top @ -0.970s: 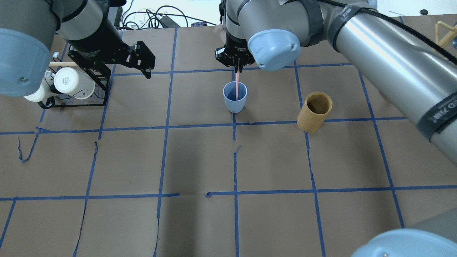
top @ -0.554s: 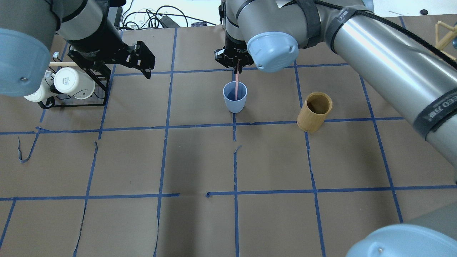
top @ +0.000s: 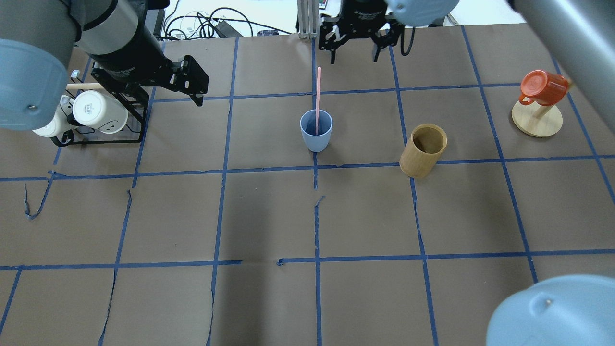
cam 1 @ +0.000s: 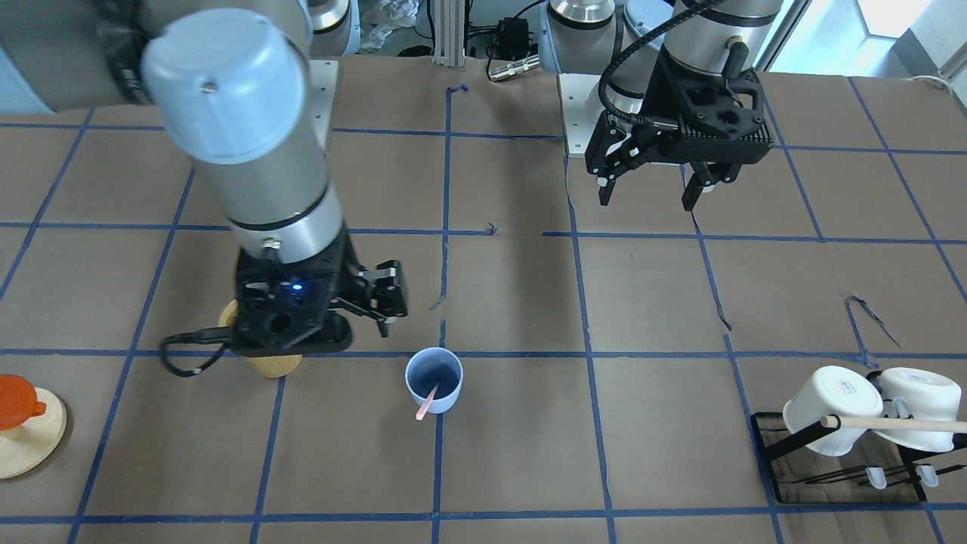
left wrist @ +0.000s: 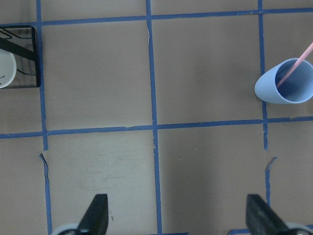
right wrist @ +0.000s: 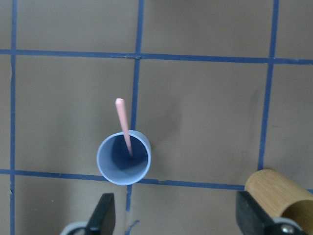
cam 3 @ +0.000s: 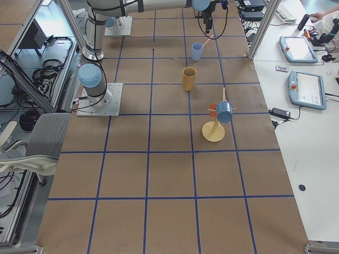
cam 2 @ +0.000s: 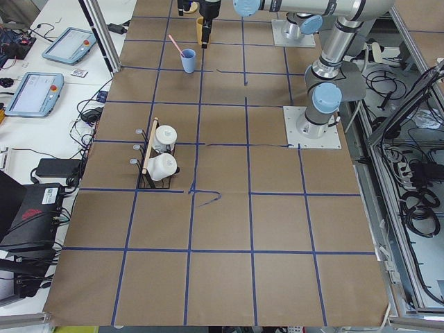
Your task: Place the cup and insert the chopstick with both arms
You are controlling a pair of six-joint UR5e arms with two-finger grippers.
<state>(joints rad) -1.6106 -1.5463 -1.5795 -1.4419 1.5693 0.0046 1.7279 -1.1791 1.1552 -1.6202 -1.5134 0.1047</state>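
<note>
The blue cup (top: 316, 129) stands upright on the brown paper (top: 269, 216), about midway between the table's two ends and nearer the operators' long edge than the robot's edge; it sits just beside a crossing of the blue tape lines (top: 269, 168). The pink chopstick (top: 317, 98) rests inside it, its lower end at the bottom and its top well above the rim, leaning toward the operators' edge.

The right gripper (top: 353, 58) hangs high over the cup, its fingers spread wide with nothing between them. The left gripper (cam 1: 647, 198) is likewise wide open and bare, raised over the paper between the cup and the mug rack (top: 96, 115), nearer the rack.

A bamboo cup (top: 424, 150) stands near the blue cup toward the right end; further that way an orange mug (top: 540, 89) hangs on a wooden stand close to the operators' edge. The rack, with two white mugs, sits toward the left end, also by that edge.

Broad paper squares run from the cup to the robot's edge and out to both ends; the paper seams are torn and the tape curls up in places. Beyond the operators' edge lie tablets (cam 2: 35, 94) and cables on a white bench.
</note>
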